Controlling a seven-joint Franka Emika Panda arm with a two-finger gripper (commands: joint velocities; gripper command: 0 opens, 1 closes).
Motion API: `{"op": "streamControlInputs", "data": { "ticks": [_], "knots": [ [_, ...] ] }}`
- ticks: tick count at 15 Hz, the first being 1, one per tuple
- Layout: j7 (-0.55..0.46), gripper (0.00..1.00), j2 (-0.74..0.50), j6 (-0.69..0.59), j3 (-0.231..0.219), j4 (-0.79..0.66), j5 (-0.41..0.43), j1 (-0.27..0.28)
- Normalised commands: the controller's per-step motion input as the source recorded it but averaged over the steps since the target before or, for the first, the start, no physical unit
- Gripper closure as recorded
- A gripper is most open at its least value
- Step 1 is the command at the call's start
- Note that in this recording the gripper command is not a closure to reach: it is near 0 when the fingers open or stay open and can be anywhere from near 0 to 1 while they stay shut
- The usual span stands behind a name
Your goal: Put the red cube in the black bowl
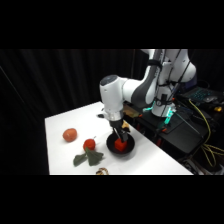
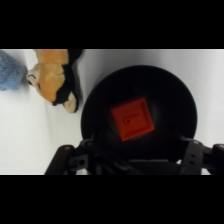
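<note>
**Red cube sits in the black bowl, hand just above it**

The red cube (image 2: 132,118) lies inside the black bowl (image 2: 170,87), near the middle of its floor, one flat face turned up toward the wrist camera. From the side, the cube (image 1: 120,144) shows as a bright spot within the bowl (image 1: 129,149), which stands on the white bench (image 1: 60,125) near its right edge.

The hand (image 1: 119,136) comes down from above and hangs right over the bowl, its tip at the cube. Whether its fingers are open or closed around the cube cannot be told: in the side view the tip is a dark shape merging with the bowl, and in the wrist view only the black linkage shows along the bottom edge.

To the left of the bowl on the bench are a round red fruit with green leaves (image 1: 89,145) and, further left, a round red-orange ball (image 1: 70,134). A small pale thing lies at the bench's front edge, too unclear to name.

The wrist view also shows a tan and black soft toy (image 2: 55,77) lying just beside the bowl, and a blue fuzzy thing (image 2: 10,72) at the picture's left edge.
</note>
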Motion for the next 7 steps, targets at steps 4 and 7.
{"op": "streamControlInputs", "data": {
  "ticks": [4, 7],
  "knots": [
    [0.27, 0.00, -0.47, -0.45, -0.023, 0.02, -0.091, 0.096],
    [0.24, 0.00, -0.34, -0.49, -0.004, 0.18, -0.108, 0.030]
  ]
}}
